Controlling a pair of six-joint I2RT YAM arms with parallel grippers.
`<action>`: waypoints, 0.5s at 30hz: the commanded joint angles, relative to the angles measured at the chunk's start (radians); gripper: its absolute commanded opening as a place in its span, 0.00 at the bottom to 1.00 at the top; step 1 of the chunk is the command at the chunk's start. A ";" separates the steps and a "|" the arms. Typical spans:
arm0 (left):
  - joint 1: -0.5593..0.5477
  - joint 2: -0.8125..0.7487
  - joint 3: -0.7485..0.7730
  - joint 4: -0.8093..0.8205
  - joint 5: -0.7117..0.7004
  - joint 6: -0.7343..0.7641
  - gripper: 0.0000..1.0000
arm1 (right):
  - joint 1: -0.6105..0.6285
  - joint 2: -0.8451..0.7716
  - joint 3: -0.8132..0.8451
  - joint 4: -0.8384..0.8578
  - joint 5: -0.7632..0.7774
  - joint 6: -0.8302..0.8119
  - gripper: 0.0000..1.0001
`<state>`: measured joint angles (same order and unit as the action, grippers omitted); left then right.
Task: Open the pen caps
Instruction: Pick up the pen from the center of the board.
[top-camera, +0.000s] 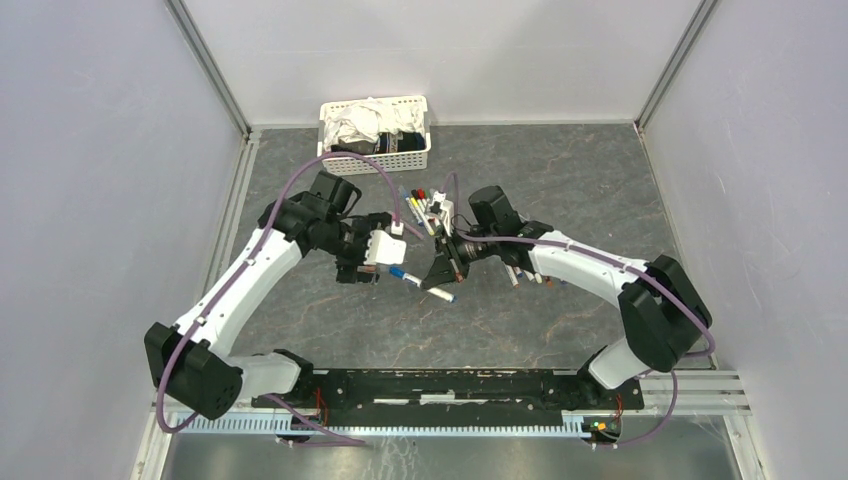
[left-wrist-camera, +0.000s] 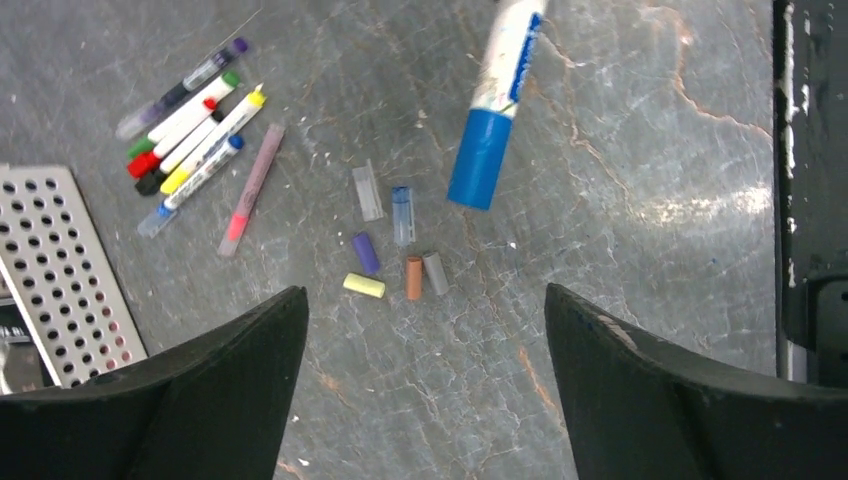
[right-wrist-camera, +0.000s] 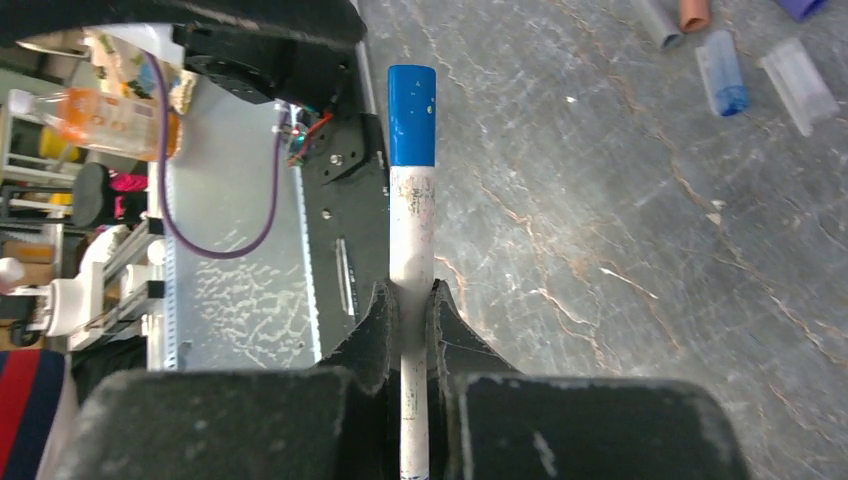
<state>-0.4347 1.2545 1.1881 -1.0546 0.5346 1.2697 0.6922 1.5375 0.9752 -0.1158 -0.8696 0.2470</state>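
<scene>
One light, stiff, slick marker (right-wrist-camera: 412, 235) clamped by its barrel in the right gripper (right-wrist-camera: 410, 302); wants the wide-open left gripper (left-wrist-camera: 425, 295) pinching its blue cap (right-wrist-camera: 411, 115) at twelve o'clock.

Grey table (top-camera: 590, 180), pens (left-wrist-camera: 210, 137), loose caps (left-wrist-camera: 366, 253) (several colours), basket (top-camera: 375, 161)

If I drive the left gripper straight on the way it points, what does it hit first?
Probably the blue cap of the pen in the right gripper, just right of the left gripper's line. Depth is unclear; if it misses, the loose caps on the table.
</scene>
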 joint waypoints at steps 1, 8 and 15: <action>-0.044 0.007 0.032 -0.064 0.045 0.135 0.87 | 0.004 0.030 0.050 0.141 -0.111 0.112 0.00; -0.123 0.051 0.033 -0.065 0.029 0.129 0.63 | 0.009 0.092 0.102 0.175 -0.147 0.167 0.00; -0.185 0.106 0.044 -0.068 -0.038 0.121 0.38 | 0.009 0.107 0.102 0.201 -0.141 0.185 0.00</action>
<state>-0.5949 1.3464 1.1938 -1.1061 0.5228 1.3483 0.6941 1.6360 1.0416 0.0200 -0.9821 0.4072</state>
